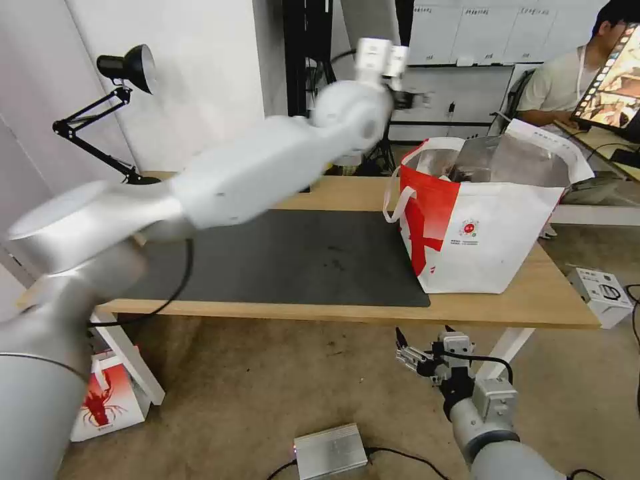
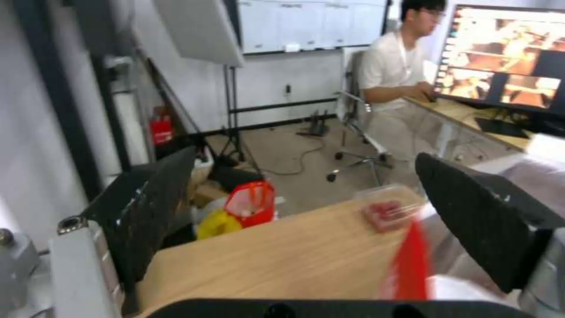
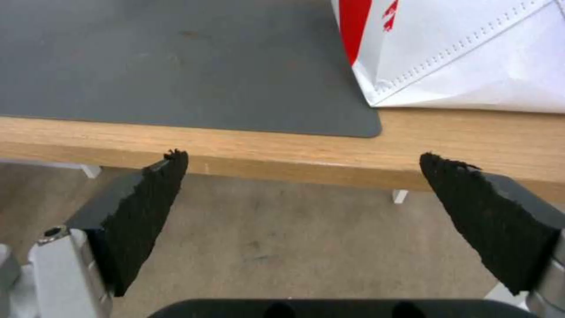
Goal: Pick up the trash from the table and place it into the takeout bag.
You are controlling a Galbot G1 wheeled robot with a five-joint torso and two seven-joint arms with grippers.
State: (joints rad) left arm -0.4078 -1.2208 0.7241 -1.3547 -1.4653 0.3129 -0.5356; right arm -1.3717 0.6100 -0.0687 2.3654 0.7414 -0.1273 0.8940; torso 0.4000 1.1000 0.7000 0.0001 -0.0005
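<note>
left gripper [image 2: 306, 203]: fingers [image 2: 476, 212] spread, empty
clamshell box [image 2: 388, 207]: on worktop [image 2: 282, 260], beside takeout bag [image 2: 412, 265]

Bright even indoor light, soft shadows; left arm [image 1: 267, 167] motion-blurred, left wrist view smeared

takeout bag [image 1: 490, 233] on table [image 1: 533, 297], right of mat [image 1: 287, 260]

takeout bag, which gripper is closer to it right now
Left. The left gripper is raised above and to the left of the takeout bag, fingers open. The right gripper hangs open below the table edge, in front.
</note>
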